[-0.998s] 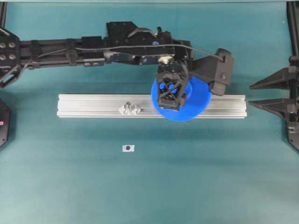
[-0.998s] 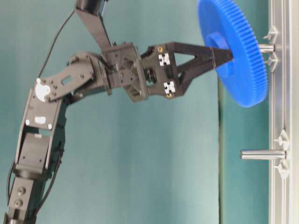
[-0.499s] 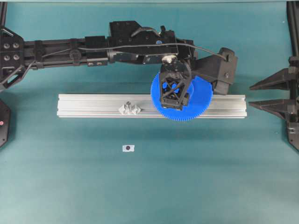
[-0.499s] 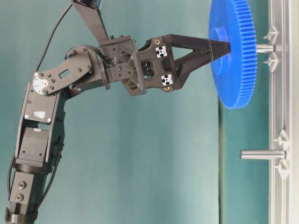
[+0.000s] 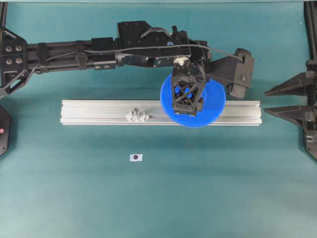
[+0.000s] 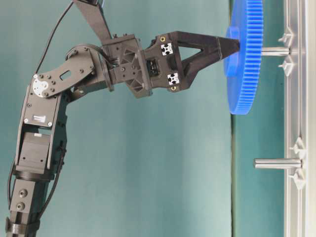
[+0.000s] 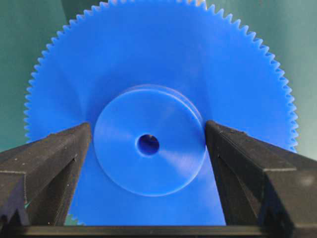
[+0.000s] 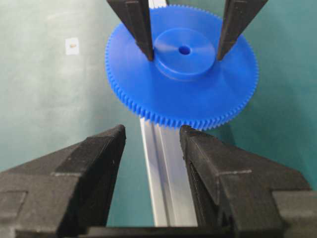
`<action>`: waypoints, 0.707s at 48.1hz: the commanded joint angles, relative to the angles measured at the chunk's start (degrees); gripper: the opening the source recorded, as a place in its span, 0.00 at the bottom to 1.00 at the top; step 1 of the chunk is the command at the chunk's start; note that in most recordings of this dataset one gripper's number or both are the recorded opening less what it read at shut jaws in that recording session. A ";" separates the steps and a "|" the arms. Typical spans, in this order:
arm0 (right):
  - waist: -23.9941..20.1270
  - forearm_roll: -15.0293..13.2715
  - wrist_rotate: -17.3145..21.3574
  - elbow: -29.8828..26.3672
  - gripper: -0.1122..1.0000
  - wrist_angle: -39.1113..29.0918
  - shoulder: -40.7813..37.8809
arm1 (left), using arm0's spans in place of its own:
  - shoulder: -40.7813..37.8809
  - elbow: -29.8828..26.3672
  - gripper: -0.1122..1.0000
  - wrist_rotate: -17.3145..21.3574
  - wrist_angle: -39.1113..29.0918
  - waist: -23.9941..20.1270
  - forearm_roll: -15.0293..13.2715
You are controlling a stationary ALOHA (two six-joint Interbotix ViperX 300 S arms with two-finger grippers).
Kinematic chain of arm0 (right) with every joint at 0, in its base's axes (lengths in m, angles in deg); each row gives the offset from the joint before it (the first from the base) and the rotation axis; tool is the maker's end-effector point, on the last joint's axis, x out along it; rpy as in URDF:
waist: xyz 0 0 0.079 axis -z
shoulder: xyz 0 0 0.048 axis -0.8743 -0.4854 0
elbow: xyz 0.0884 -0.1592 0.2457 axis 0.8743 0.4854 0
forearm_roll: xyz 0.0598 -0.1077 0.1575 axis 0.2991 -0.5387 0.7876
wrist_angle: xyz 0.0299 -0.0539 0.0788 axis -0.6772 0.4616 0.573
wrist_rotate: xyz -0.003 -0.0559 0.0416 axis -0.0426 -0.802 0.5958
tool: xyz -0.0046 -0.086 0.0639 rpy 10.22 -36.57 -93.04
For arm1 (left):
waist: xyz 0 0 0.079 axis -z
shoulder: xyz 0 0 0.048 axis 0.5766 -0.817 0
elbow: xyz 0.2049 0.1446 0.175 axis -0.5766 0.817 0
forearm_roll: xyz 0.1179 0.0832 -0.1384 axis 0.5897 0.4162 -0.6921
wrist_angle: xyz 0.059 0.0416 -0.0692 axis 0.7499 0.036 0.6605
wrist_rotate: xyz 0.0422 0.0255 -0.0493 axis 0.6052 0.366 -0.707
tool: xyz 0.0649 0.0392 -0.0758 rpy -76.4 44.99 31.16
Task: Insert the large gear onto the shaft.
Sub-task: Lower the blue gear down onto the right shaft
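Observation:
The large gear [image 5: 210,106] is a flat blue toothed disc with a raised hub [image 7: 148,146]. My left gripper [image 7: 148,131] is shut on that hub, one finger [image 7: 59,158] against each side. In the table-level view the gear [image 6: 244,74] hangs level above the rail. The pale shaft [image 6: 275,51] shows between the gear and the rail, in line with the hub. Whether its tip is inside the hole cannot be told. From overhead the gear hides the shaft. My right gripper [image 8: 152,130] stands open and empty at the right edge [image 5: 277,99].
A long aluminium rail [image 5: 99,112] lies across the table's middle. A second upright pin [image 6: 276,163] on a clear bracket [image 5: 137,115] stands further left on it. A small white sticker [image 5: 135,157] lies on the green mat in front of the rail.
The gear was tilted and has come level, edge-on in the table-level view. The left gripper has shifted slightly with it over the shaft. The right arm has not moved.

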 commanded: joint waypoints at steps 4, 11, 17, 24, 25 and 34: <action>-0.09 0.09 0.53 -1.58 0.60 0.53 -0.44 | 0.62 -0.88 0.90 -2.11 0.00 0.35 0.44; -0.18 0.09 0.53 -1.49 0.60 0.53 -0.35 | 0.26 -0.70 0.90 -4.48 0.00 1.32 0.44; -0.18 0.09 0.53 -1.58 0.60 0.53 -0.35 | 0.44 -0.62 0.90 -4.57 0.00 1.32 0.44; -0.09 0.09 0.53 -1.58 0.60 0.53 -0.35 | 0.70 -0.62 0.90 -5.01 0.35 0.97 0.44; -0.09 0.09 0.53 -1.67 0.60 0.53 -0.35 | 0.70 -0.62 0.90 -5.10 0.35 0.97 0.44; -0.18 0.09 0.53 -1.85 0.60 0.53 -0.35 | 1.05 -1.05 0.90 -5.63 1.23 1.05 0.44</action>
